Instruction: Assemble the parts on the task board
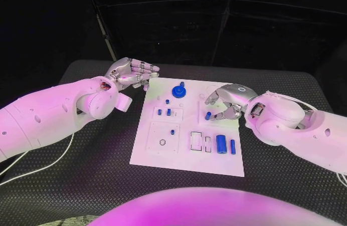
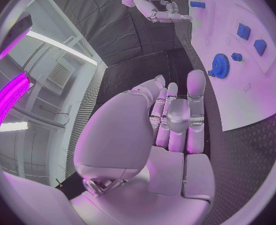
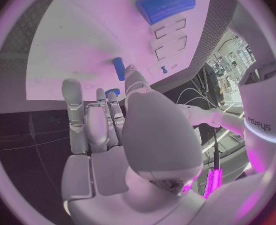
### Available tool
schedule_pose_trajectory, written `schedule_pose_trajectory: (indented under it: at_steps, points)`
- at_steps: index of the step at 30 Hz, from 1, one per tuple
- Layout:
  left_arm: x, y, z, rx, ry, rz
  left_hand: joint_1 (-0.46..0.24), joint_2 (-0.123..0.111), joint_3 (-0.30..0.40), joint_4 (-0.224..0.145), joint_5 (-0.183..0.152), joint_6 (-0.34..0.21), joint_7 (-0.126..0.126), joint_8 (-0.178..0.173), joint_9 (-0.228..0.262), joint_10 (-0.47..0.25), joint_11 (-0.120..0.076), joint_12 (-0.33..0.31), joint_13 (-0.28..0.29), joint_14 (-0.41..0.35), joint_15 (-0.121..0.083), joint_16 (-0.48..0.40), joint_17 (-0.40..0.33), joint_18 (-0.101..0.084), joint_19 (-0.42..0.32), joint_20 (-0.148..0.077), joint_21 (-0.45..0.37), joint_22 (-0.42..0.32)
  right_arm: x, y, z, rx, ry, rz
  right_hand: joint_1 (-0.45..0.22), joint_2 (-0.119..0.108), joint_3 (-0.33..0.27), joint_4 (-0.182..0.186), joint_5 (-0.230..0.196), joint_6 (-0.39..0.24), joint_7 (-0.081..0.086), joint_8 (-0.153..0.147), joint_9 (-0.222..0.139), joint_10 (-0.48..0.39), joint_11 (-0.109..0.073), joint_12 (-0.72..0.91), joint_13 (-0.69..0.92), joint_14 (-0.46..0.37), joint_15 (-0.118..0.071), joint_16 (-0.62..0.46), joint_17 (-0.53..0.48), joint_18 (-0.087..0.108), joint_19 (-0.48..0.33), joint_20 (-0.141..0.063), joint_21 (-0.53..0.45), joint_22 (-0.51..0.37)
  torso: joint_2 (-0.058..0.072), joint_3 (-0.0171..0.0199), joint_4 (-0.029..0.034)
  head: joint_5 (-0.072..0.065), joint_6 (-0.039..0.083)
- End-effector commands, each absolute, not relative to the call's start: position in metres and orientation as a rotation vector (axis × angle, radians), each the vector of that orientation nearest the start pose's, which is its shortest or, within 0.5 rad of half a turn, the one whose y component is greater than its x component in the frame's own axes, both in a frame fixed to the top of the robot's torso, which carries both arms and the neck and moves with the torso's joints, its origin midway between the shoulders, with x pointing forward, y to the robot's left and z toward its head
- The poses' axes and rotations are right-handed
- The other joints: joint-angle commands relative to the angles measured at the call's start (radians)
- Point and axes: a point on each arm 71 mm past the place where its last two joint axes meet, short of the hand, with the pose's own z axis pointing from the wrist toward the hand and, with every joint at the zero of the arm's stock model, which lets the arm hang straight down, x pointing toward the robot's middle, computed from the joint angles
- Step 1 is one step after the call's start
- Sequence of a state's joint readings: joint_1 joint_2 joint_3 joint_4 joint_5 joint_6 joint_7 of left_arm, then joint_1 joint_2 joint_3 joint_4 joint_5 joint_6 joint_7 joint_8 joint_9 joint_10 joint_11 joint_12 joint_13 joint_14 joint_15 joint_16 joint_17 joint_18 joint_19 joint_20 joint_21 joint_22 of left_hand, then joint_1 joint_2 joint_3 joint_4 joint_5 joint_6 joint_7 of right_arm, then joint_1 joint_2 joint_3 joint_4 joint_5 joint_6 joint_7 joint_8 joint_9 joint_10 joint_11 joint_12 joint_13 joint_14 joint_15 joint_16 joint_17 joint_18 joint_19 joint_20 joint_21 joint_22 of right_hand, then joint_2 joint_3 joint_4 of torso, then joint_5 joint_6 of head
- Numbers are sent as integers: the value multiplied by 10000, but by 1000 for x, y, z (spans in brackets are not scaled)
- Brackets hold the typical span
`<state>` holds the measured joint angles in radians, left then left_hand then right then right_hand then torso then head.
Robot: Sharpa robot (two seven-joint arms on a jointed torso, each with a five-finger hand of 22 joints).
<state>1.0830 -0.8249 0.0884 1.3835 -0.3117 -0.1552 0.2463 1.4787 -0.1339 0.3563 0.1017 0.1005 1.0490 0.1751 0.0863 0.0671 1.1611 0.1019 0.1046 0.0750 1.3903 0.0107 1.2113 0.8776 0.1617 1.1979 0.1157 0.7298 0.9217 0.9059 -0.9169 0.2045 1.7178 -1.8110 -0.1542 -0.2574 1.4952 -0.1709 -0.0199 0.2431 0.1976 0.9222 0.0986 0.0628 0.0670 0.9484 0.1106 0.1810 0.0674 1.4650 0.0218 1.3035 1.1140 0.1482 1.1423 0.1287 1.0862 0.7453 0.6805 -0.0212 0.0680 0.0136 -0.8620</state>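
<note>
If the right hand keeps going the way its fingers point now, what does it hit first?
Most likely the small blue peg right at the right hand's fingertips, standing on the task board. Depth is unclear, so I cannot tell whether the fingers already touch it.

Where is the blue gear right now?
In the head view the blue gear sits near the far edge of the white task board, between the left hand and the right hand, with small blue pegs just below it.

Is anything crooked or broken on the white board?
Nothing stands out. The blue parts on the board look whole, and the gear sits flat. The right hand pinches a small part just above the board.
</note>
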Motion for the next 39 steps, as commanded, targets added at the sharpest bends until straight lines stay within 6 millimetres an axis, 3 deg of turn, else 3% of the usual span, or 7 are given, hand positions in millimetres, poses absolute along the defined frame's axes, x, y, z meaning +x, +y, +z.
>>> schedule_pose_trajectory:
  at_steps: [1,7,12,16,23,39]
  points:
    - [504,232,-205,-9270,16060,-14472,-5,-28,17,-39,9,-45,10,-65,-9,-72,20,38,-11,-49,51,-52,-13,105,-28,7,-16,2,429,-186,-218,-3385,17860,4858,162,76,44,102,-66,-44,31,15,7,-14,0,122,4,213,12,-55,-55,76,76,-8,-41,-8,11,6,23,-7,-32]
    - [504,233,-205,-9276,16055,-14455,-5,-28,17,-39,9,-45,10,-65,-9,-72,20,38,-11,-49,51,-52,-13,105,-28,7,-16,2,430,-182,-222,-3438,18090,5103,365,327,144,133,-33,161,123,72,36,289,-91,402,23,206,-58,-100,-118,57,197,-64,20,96,1,4,10,3,-63]
    - [504,233,-205,-9273,16056,-14461,-18,-22,19,-39,8,-31,1,-55,-4,-69,15,49,-8,-50,52,-52,-16,104,-22,10,-11,8,431,-179,-223,-3417,18134,5391,601,795,408,76,-96,778,378,240,92,1106,-276,684,9,354,-220,228,347,-61,590,-197,447,729,-2,8,2,-12,-86]
    - [504,232,-205,-9273,16063,-14468,-18,-22,19,-39,8,-30,1,-55,-4,-69,15,49,-8,-50,52,-52,-16,104,-22,10,-11,8,431,-177,-224,-3456,18264,5617,763,1082,700,152,-252,1183,362,312,102,1743,-374,693,-24,420,-291,402,571,-129,790,-261,712,1115,3,9,9,-22,-94]
    - [504,232,-205,-9279,16073,-14463,-18,-22,19,-39,8,-30,1,-55,-4,-69,15,49,-8,-50,52,-52,-16,104,-22,10,-11,8,431,-176,-226,-3510,18484,5697,942,1147,999,207,-249,1651,319,379,106,2330,-475,458,-39,450,-374,532,721,-181,937,-337,947,1439,-5,5,11,-45,-107]
    - [504,233,-205,-9298,16095,-14436,-18,-22,19,-39,8,-30,1,-55,-4,-69,15,49,-8,-50,52,-52,-16,104,-22,10,-11,8,433,-172,-226,-3401,18260,5828,1194,1155,1486,153,-219,1967,285,323,66,2737,-526,-18,-32,458,-420,643,837,-201,964,-405,1080,1601,-14,5,3,-43,-107]
